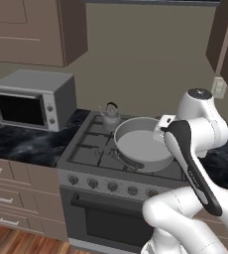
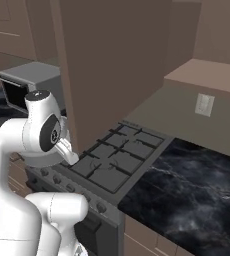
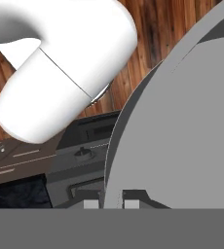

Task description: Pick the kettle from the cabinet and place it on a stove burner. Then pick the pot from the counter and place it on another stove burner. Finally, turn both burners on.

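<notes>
Claw: the gripper (image 3: 108, 203) is pinching nearly shut on the rim of the pot (image 1: 141, 144), one finger showing on each side of the thin wall in the hand view.
Pot, place: it is hanging over the front right of the range (image 1: 86, 171), seemingly carried just above the grates rather than resting on them; I cannot tell whether it is touching.
Pot, handling: judging by its look, it is stiff, smooth metal, fairly heavy and prone to tipping when gripped by one edge; a hold at the rim seems to be serving best.
Pot, look: it is showing wide, shallow, round and grey, broader than the kettle.
Kettle: the kettle (image 1: 111, 115) is sitting on a rear burner, behind the pot.
Knobs: the front knobs (image 1: 112, 186) are waiting untouched.
</notes>
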Robot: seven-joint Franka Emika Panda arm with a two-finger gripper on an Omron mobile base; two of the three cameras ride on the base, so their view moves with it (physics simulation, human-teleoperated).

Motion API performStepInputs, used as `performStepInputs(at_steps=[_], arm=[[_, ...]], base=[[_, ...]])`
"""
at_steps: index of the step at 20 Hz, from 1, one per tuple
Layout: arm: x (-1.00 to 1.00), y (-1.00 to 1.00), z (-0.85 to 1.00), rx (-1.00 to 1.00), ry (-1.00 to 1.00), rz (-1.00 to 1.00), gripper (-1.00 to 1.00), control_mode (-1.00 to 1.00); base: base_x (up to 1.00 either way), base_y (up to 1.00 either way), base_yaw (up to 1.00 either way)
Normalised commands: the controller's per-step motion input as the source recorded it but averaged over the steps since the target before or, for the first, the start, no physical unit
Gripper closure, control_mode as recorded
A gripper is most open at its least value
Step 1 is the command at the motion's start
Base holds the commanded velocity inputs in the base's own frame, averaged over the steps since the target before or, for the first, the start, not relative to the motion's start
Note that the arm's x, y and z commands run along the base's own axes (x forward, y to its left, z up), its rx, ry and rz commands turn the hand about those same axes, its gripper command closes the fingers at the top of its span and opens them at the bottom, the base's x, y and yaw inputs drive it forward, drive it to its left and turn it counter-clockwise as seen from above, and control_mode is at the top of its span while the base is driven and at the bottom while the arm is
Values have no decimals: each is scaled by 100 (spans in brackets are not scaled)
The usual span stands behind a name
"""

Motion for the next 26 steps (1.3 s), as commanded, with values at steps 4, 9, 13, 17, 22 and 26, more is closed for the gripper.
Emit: performStepInputs(at_steps=[4, 9, 13, 17, 22, 26], arm=[[0, 0, 0, 0, 0, 0, 100, 100], [0, 0, 0, 0, 0, 0, 100, 100], [0, 0, 0, 0, 0, 0, 100, 100], [0, 3, 0, 0, 0, 0, 100, -100], [0, 17, 0, -2, 0, 0, 100, -100], [3, 14, 0, 0, 0, 0, 100, -100]], base=[[29, 0, 1], [15, 8, 1], [0, 0, 0], [0, 2, 0], [0, 0, 0], [0, 0, 0]])
